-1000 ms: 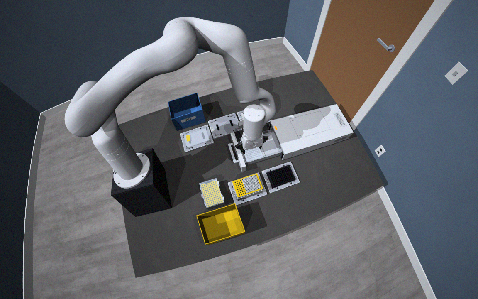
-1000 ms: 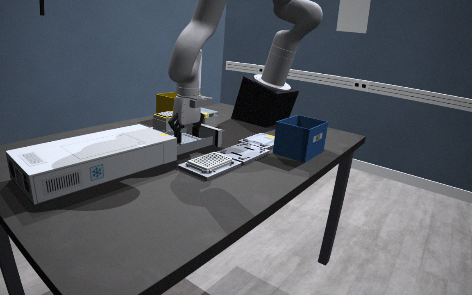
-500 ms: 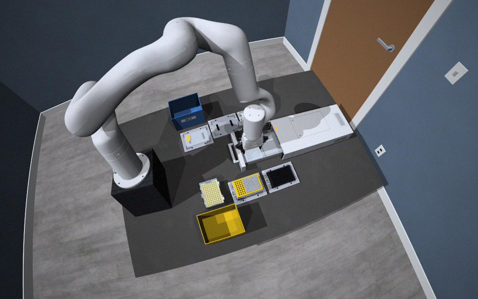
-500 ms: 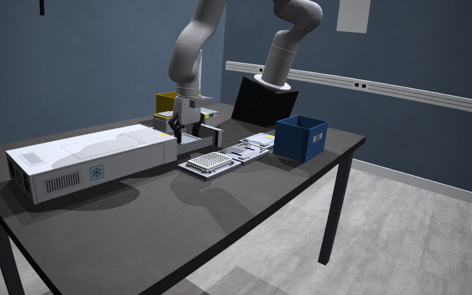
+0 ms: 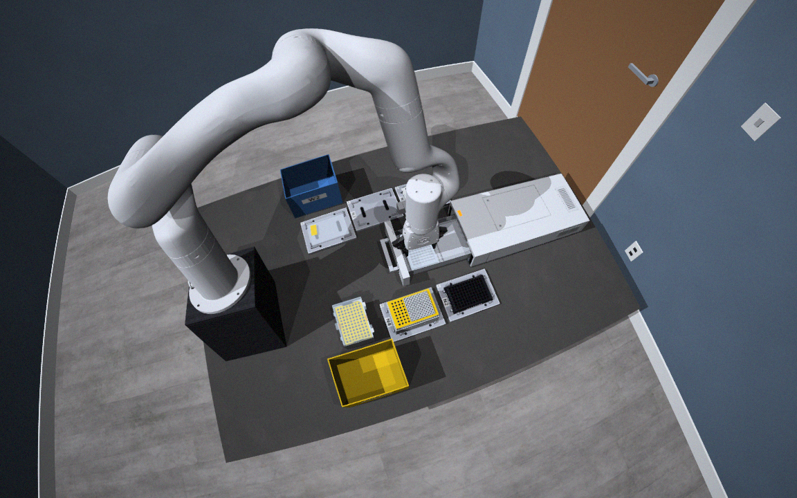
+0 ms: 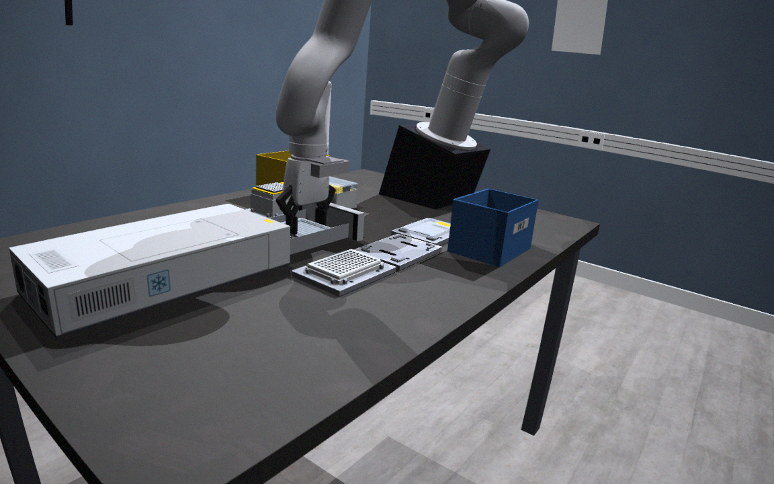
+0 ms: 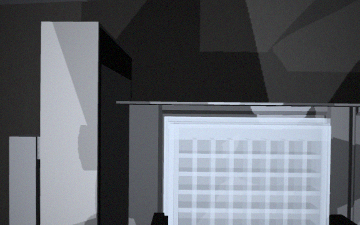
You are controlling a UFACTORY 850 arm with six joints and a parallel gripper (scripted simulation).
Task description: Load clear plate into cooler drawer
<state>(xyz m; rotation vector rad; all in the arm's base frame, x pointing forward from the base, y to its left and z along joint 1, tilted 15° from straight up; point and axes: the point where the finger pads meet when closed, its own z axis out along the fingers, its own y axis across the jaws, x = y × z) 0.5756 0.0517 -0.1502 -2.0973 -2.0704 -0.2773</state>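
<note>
The desk is dark grey. The cooler is white with a blue snowflake mark. One bin is blue, another yellow. A clear plate shows a pale square grid; a black plate has dotted wells.

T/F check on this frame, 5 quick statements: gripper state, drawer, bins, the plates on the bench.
1. The gripper is shut on the clear plate. True.
2. The cooler has its drawer fully shut. False: the drawer is pulled out, with the plate in or just above it.
3. The blue bin and the yellow bin sit on opposite sides of the drawer. True.
4. The black plate is inside the yellow bin. False: it sits in a nest on the bench beside the cooler.
5. The arm is parked away from the cooler. False: it reaches over the drawer.
</note>
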